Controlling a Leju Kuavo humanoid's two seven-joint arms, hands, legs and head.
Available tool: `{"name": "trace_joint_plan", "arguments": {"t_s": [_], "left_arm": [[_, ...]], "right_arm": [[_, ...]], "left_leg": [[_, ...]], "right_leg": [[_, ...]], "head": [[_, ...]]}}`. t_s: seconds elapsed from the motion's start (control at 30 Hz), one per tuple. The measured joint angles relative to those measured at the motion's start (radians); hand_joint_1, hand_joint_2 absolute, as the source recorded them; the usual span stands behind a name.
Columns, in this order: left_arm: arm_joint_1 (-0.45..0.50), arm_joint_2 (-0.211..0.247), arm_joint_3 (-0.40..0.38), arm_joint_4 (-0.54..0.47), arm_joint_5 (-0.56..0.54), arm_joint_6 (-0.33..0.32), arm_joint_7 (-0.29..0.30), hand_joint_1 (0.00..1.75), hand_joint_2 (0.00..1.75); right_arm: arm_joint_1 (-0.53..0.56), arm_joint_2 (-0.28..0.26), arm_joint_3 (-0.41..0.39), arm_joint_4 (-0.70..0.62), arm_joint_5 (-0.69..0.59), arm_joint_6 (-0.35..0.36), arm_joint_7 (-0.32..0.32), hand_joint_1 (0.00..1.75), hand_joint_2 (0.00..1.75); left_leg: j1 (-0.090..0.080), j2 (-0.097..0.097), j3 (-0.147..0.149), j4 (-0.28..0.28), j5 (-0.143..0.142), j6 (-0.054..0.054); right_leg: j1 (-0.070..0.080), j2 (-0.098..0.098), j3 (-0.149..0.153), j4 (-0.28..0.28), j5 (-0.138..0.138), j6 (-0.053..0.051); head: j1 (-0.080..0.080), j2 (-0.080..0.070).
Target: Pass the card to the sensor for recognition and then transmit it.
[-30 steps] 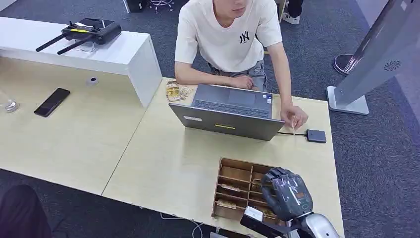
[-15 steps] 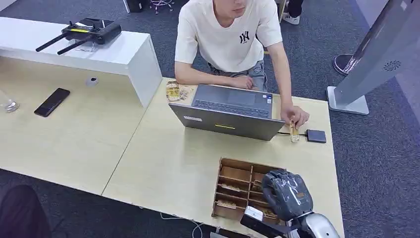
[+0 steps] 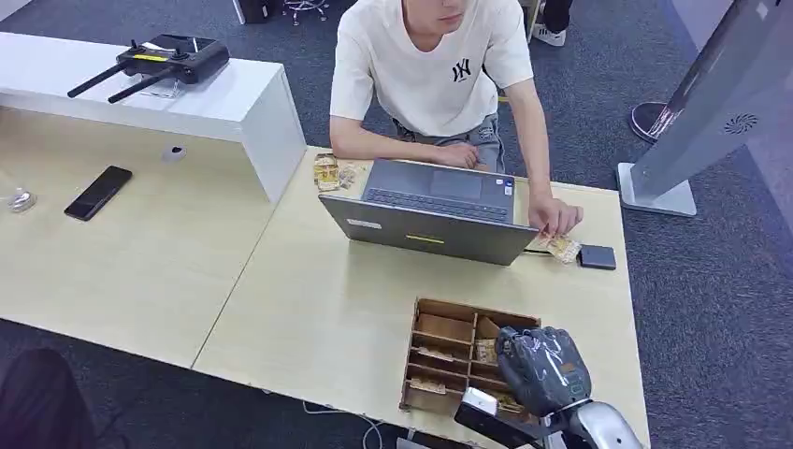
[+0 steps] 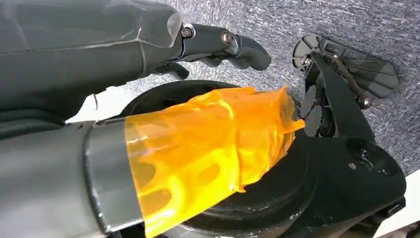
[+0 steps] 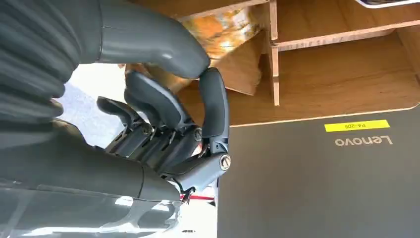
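Right hand (image 3: 544,368) over wooden tray (image 3: 447,329); card (image 3: 564,248) well apart, beside sensor (image 3: 597,256)

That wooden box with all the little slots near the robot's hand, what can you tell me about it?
The wooden box is a shallow open tray of thin brown board, split by slats into rows of small compartments. It lies flat at the near edge of the pale table, in front of the laptop. Several compartments hold small yellowish cards; others look empty. The robot's right hand is over its right end, fingers curled down toward the slots. Whether they touch the box or a card cannot be told.
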Motion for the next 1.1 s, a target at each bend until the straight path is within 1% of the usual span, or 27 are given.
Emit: {"name": "trace_joint_plan", "arguments": {"t_s": [0.43,0.47,0.5,0.53,0.57,0.6,0.63,0.67,0.7,0.8,0.87,0.93,1.0,1.03,1.07,1.1], "left_arm": [[0.000,0.000,-0.004,0.000,0.004,0.000,0.000,0.00,0.00],[0.000,0.000,-0.006,0.000,0.004,0.000,0.000,0.00,0.00],[0.000,0.000,-0.008,0.000,0.004,0.000,0.000,0.00,0.00],[0.000,0.000,-0.010,0.000,0.004,0.000,0.000,0.00,0.00],[0.000,0.000,-0.011,0.000,0.004,0.000,0.000,0.00,0.00],[0.000,0.000,-0.013,0.000,0.004,0.000,0.000,0.00,0.00],[0.000,0.000,-0.014,0.000,0.005,0.000,0.000,0.00,0.00],[0.000,0.000,-0.014,0.000,0.005,0.000,0.000,0.00,0.00],[0.000,0.000,-0.014,0.000,0.005,0.000,0.000,0.00,0.00],[0.000,0.000,-0.015,0.000,0.005,0.000,0.000,0.00,0.00],[0.000,0.000,-0.015,0.000,0.005,0.000,0.000,0.00,0.00],[0.000,0.000,-0.015,0.000,0.005,0.000,0.000,0.00,0.00],[0.000,0.000,-0.015,0.000,0.005,0.000,0.000,0.00,0.00],[0.000,0.000,-0.016,0.000,0.006,0.000,-0.001,0.00,0.00],[0.000,0.000,-0.016,0.000,0.006,0.000,-0.002,0.00,0.00],[0.000,0.000,-0.016,0.000,0.007,0.000,-0.003,0.00,0.00]], "right_arm": [[0.000,0.000,-0.005,0.000,-0.014,0.008,0.006,1.75,1.75],[0.000,0.000,-0.006,0.000,-0.014,0.009,0.006,1.69,1.75],[0.000,0.000,-0.006,0.000,-0.014,0.009,0.006,1.59,1.75],[0.000,0.000,-0.006,0.000,-0.014,0.009,0.006,1.38,1.75],[0.000,0.000,-0.006,0.000,-0.015,0.010,0.006,0.59,1.75],[0.000,0.000,-0.006,0.000,-0.015,0.010,0.006,0.31,1.75],[0.000,0.000,-0.006,0.000,-0.015,0.010,0.006,0.24,1.75],[0.000,0.000,-0.006,0.000,-0.016,0.010,0.006,0.28,1.75],[0.000,0.000,-0.006,0.000,-0.016,0.010,0.006,0.37,1.75],[-0.001,0.000,-0.006,0.000,-0.017,0.010,0.006,0.35,1.75],[-0.003,0.000,-0.006,0.000,-0.017,0.011,0.006,0.44,1.75],[-0.007,0.000,-0.007,0.000,-0.017,0.011,0.006,0.47,1.75],[-0.012,0.000,-0.009,0.000,-0.016,0.010,0.006,0.56,1.75],[-0.013,0.000,-0.010,-0.001,-0.012,0.008,0.006,0.56,1.75],[-0.014,0.000,-0.013,-0.004,-0.008,0.005,0.006,0.75,1.75],[-0.015,0.000,-0.019,-0.007,-0.002,0.000,0.008,0.80,1.75]], "left_leg": [[0.000,0.000,0.000,0.000,0.000,0.000],[0.000,0.000,0.000,0.000,0.000,0.000],[0.000,0.000,0.000,0.000,0.000,0.000],[0.000,0.000,0.000,0.000,0.000,0.000],[0.000,0.000,0.000,0.000,0.000,0.000],[0.000,0.000,0.000,0.000,0.000,0.000],[0.000,0.000,0.000,0.000,0.000,0.000],[0.000,0.000,0.000,0.000,0.000,0.000],[0.000,0.000,0.000,0.000,0.000,0.000],[0.000,0.000,0.000,0.000,0.000,0.000],[0.000,0.000,0.000,0.000,0.000,0.000],[0.000,0.000,0.000,0.000,0.000,0.000],[0.000,0.000,0.000,0.000,0.000,0.000],[0.000,0.000,0.000,0.000,0.000,0.000],[0.000,0.000,0.000,0.000,0.000,0.000],[0.000,0.000,0.000,0.000,0.000,0.000]], "right_leg": [[0.000,0.000,0.000,0.000,0.000,0.000],[0.000,0.000,0.000,0.000,0.000,0.000],[0.000,0.000,0.000,0.000,0.000,0.000],[0.000,0.000,0.000,0.000,0.000,0.000],[0.000,0.000,0.000,0.000,0.000,0.000],[0.000,0.000,0.000,0.000,0.000,0.000],[0.000,0.000,0.000,0.000,0.000,0.000],[0.000,0.000,0.000,0.000,0.000,0.000],[0.000,0.000,0.000,0.000,0.000,0.000],[0.000,0.000,0.000,0.000,0.000,0.000],[0.000,0.000,0.000,0.000,0.000,0.000],[0.000,0.000,0.000,0.000,0.000,0.000],[0.000,0.000,0.000,0.000,0.000,0.000],[0.000,0.000,0.000,0.000,0.000,0.000],[0.000,0.000,0.000,0.000,0.000,0.000],[0.000,0.000,0.000,0.000,0.000,0.000]], "head": [[0.000,0.000],[0.000,0.000],[0.000,0.000],[0.000,0.000],[0.000,0.000],[0.000,0.000],[0.000,0.000],[0.000,0.000],[0.000,0.000],[0.000,0.000],[0.000,0.000],[0.000,0.000],[0.000,0.000],[0.000,0.000],[0.000,0.000],[0.000,0.000]]}}
